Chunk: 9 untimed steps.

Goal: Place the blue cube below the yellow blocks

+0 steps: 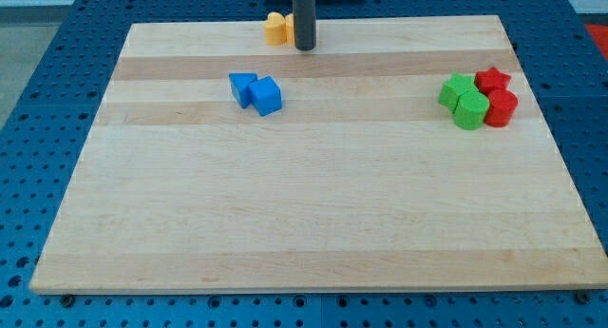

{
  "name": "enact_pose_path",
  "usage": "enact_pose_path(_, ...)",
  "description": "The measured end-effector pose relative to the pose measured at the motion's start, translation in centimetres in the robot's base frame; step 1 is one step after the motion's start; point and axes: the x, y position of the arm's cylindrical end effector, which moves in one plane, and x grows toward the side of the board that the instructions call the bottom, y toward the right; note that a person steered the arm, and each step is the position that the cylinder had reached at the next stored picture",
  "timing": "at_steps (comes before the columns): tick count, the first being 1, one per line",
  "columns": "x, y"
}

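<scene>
**Blue Cube Seen Below and Left of the Yellow Blocks**

Resting on the pale wooden board, the blue cube was seen in the upper left part of the board, turned so that one corner faced the view's bottom. It was touched on its left side by a second blue block, whose exact shape could not be made out. The pair was placed a little below and to the left of the yellow blocks, which were found at the board's top edge. These yellow blocks were partly hidden by the dark rod, so that their shapes and number could not be told with certainty.

The straight dark rod came down from the view's top, and my tip was set on the board just to the right of the yellow blocks, apparently touching them or nearly so. It was kept apart from the blue cube, which lay below it. No pincer was carried by the arm, so no open or closed state could be told.

Near the board's right edge, well apart from the rest, a cluster was formed by two green blocks and two red blocks, packed together. The board was laid on a blue perforated table.
</scene>
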Motion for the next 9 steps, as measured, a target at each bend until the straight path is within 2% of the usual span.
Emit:
enact_pose_path(3, 14.7, 0.5)
enact_pose_path(4, 15.5, -4.1)
enact_pose_path(5, 14.4, -7.8)
enact_pose_path(7, 7.7, -5.0)
enact_pose_path(8, 9.6, -5.6)
enact_pose_path(9, 10.7, -3.7)
